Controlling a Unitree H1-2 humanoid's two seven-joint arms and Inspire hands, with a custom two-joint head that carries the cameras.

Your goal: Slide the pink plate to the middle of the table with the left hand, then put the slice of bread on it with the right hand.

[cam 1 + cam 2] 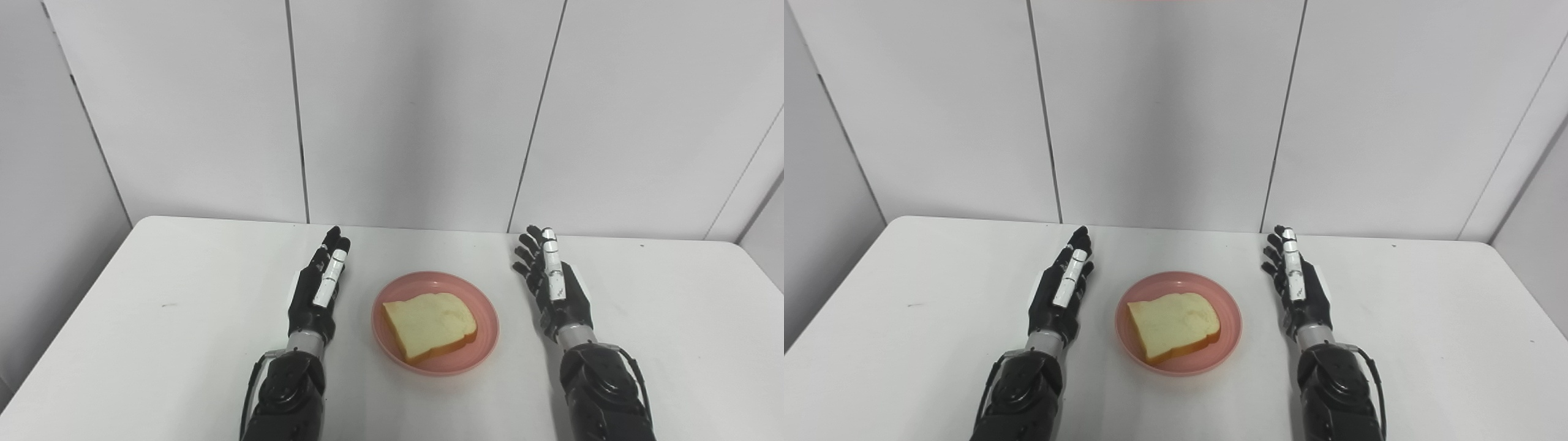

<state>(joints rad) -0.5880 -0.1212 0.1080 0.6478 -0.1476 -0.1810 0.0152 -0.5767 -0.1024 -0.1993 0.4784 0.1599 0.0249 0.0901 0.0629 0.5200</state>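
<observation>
**Bread on the pink plate, both robot hands empty beside it**

Standing here and reading the white worktop (153, 318) from left to right, the first thing on it is the left robot hand (318, 288). Its dark forearm comes up from the near edge and the hand is turned on its side, low over the surface, fingers (331, 269) stretched straight out toward the back wall and close together. It holds nothing. It sits just beside the plate's left rim, with a narrow strip of bare worktop between them; they do not touch.

Next comes the pink plate (484, 306), round and shallow, lying near the middle of the worktop between the two arms. In it rests the slice of bread (429, 324), pale on top with a golden-brown crust showing along its near and right edges. The slice lies flat and fully inside the rim, set a little askew, its rounded top toward the right rear. Nothing else is in the plate.

Farther right is the right robot hand (554, 285), also low over the worktop, palm turned inward toward the plate, fingers extended and slightly fanned. It grips nothing either. The gap between it and the plate's right rim is a little wider than on the other side.

Behind everything stand plain grey wall panels (416, 110), their seams running down to the worktop's far edge.
</observation>
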